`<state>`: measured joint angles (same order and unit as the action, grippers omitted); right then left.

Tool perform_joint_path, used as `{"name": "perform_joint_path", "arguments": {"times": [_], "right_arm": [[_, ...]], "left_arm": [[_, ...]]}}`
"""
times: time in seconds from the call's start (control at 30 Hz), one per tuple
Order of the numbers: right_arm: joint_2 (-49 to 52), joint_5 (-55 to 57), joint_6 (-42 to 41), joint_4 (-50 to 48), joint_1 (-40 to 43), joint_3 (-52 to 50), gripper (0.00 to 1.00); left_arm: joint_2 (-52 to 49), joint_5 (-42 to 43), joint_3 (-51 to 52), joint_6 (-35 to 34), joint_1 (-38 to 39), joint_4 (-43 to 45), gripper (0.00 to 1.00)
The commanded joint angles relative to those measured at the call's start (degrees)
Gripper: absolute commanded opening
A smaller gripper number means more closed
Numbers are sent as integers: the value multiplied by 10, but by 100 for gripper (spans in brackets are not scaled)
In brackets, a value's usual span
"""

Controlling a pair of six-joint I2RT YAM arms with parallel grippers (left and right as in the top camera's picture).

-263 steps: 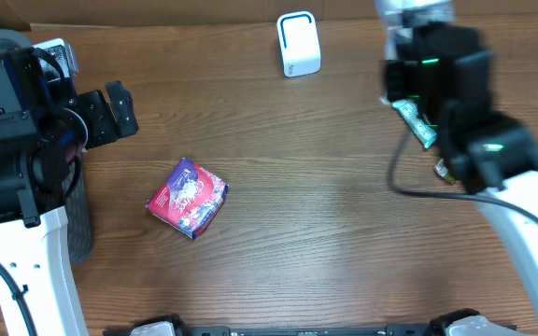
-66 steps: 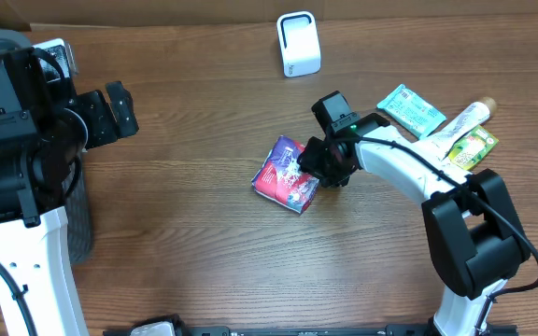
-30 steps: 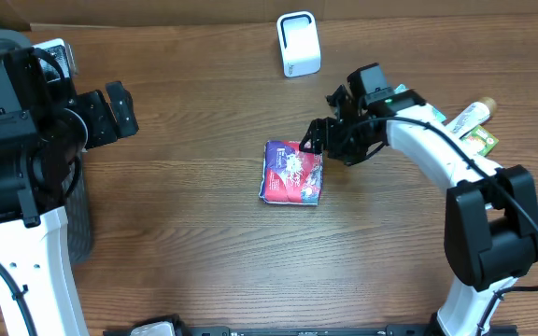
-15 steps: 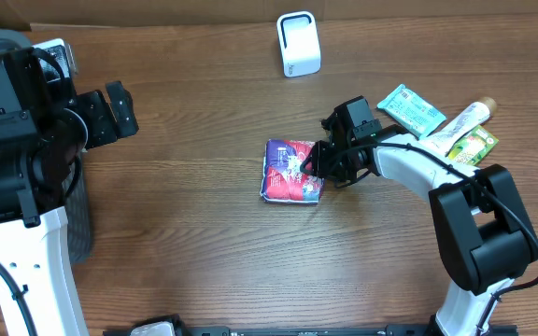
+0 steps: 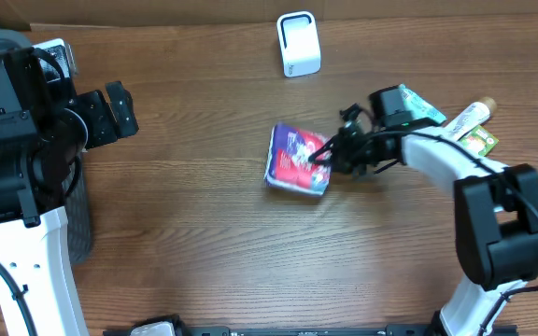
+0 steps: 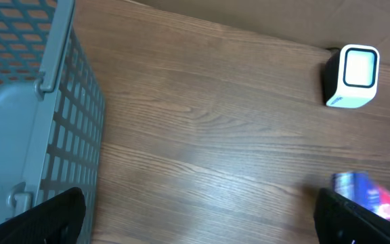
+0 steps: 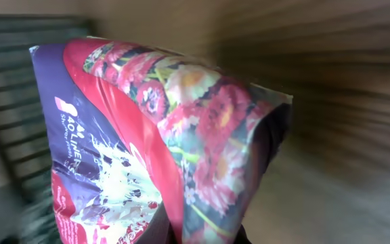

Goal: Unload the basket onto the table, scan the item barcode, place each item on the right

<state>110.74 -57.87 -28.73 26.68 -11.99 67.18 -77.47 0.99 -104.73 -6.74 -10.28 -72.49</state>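
The packet (image 5: 296,160), a purple-and-red floral film pack, sits near the table centre, on the near side of the white scanner (image 5: 298,44) and well apart from it. It appears tilted up on its right edge. The right gripper (image 5: 331,156) is pressed together on that right edge, pinching the wrapper; the right wrist view shows the film creasing at the pinch. The left gripper (image 5: 122,110) is spread wide at the far left, holding nothing. Expect a light, soft, pliable pack with a slick skin that sags under an edge grip. A hold across the pack body would be firmer. No barcode is visible.
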Motion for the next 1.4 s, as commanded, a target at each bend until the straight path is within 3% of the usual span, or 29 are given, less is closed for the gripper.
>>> {"name": "perform_joint_path", "arguments": {"times": [0.0,0.23,0.8,1.2,1.37], "right_arm": [[-27,-206,-27,-11,33,21,4],[-27,-321,-46,-45,66,21,4],[-27,-321,-96,-56,87,21,4],[-27,-312,-240,-68,101,21,4],[-27,-229,-264,-33,95,21,4]], "left_arm": [[-1,-3,-8,-1,-2,1,100],[-1,-3,-8,-1,-2,0,100],[-1,-3,-8,-1,-2,1,100],[-1,-3,-8,-1,-2,1,100],[-1,-3,-8,-1,-2,1,100]]}}
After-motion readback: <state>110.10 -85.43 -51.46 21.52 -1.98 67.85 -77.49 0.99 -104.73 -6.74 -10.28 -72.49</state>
